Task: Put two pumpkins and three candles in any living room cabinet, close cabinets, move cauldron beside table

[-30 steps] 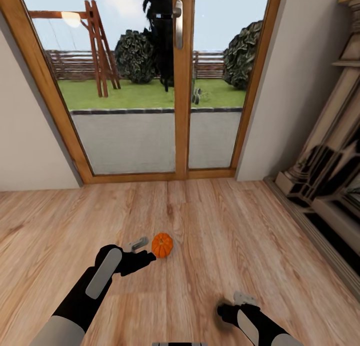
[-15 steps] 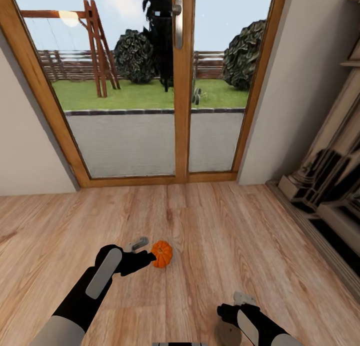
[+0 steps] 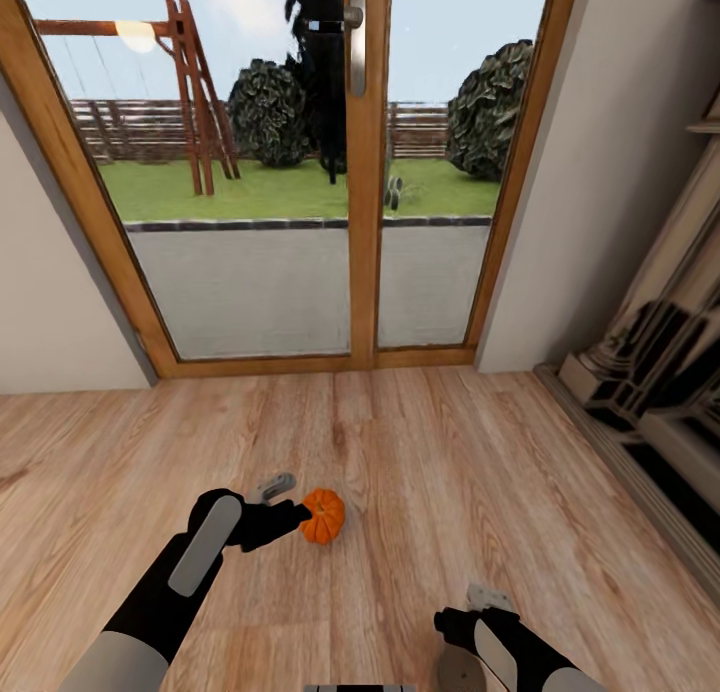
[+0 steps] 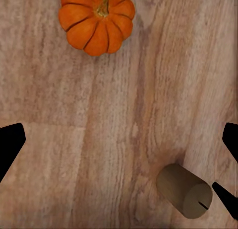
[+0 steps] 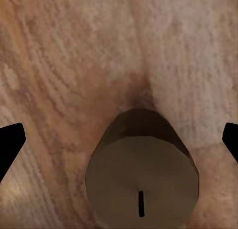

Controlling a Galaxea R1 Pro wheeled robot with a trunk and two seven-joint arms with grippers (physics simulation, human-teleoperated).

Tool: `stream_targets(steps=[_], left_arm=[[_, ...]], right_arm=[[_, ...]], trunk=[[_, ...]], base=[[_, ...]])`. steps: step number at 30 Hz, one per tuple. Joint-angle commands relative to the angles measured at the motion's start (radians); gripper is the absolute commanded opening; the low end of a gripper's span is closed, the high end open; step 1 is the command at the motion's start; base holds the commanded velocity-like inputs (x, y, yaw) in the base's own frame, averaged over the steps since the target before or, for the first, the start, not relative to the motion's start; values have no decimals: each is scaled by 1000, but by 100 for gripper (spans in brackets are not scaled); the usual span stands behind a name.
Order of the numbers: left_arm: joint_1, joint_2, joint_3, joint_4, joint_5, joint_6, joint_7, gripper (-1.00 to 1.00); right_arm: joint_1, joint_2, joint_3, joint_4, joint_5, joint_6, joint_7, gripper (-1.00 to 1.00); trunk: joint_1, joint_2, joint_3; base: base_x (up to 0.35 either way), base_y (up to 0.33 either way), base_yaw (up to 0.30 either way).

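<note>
A light wood plank floor [image 3: 450, 472] is seen running from the robot to a pair of timber-framed glass doors [image 3: 365, 172] at the far side, through which a lawn, a fence, shrubs and a swing frame are visible. Plain pale walls flank the doors, and an ornate carved fireplace [image 3: 660, 372] lines the right edge of the room. Wide bare boards are left to the far side and to the left of the arms.

A small orange pumpkin [image 3: 323, 515] is shown standing upright on the floor near the robot, just beyond the left gripper [image 3: 285, 504], whose dark fingertips are spread wide at the edges of the left wrist view with nothing between them. In that view the pumpkin [image 4: 96, 20] sits ahead and a candle [image 4: 186, 190] stands apart from it on the boards.

The candle [image 5: 143, 174], wick up, is framed between the parted fingertips of the right gripper [image 3: 470, 612], which is held open directly above it; contact cannot be told.
</note>
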Motion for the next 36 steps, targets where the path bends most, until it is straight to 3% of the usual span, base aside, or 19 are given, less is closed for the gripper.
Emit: stream_targets(steps=[1,6,9,11,13,14,17,20,25,29,36], left_arm=[[-1,1,-2,-1,17,0,10,100],[-1,4,0,-6,59,6,10,100],[1,13,2,-41,102,53,9,100],[2,38,2,-72,171,90,3,100],[2,78,1,-89,275,106,-27,100],[2,89,1,-92,303,108,-38,100],[2,158,-6,-100,446,114,-128,100],[2,186,-11,-102,506,117,-231,100],[2,195,-13,-101,524,118,-295,100],[2,196,-13,-101,526,118,-303,100],[2,196,-13,-101,527,118,-305,100]], right_arm=[[0,-1,8,-2,-10,4,-8,100],[0,-1,8,-2,-9,4,-8,100],[0,-1,8,-2,-10,4,-8,100],[0,-1,8,-2,-10,4,-8,100],[0,-1,8,-2,-10,4,-8,100],[0,-1,8,-2,-10,4,-8,100],[0,-1,8,-2,-10,4,-8,100],[0,-1,8,-2,-10,4,-8,100],[-1,0,8,-3,-9,3,-8,100],[0,1,8,-4,-8,3,-8,100],[-1,1,8,-5,-8,3,-8,100]], trunk=[[0,0,-1],[2,-2,-20],[3,-2,-32],[4,-3,-40],[5,-3,-47],[6,-3,-51],[7,-4,-63],[8,-5,-74],[11,-6,-94],[12,-7,-109],[12,-7,-109]], base=[[3,0,0],[1,0,0],[0,0,0],[0,0,0],[0,0,0],[0,0,0],[0,0,0],[0,0,0],[0,0,0],[0,0,0],[0,0,0]])
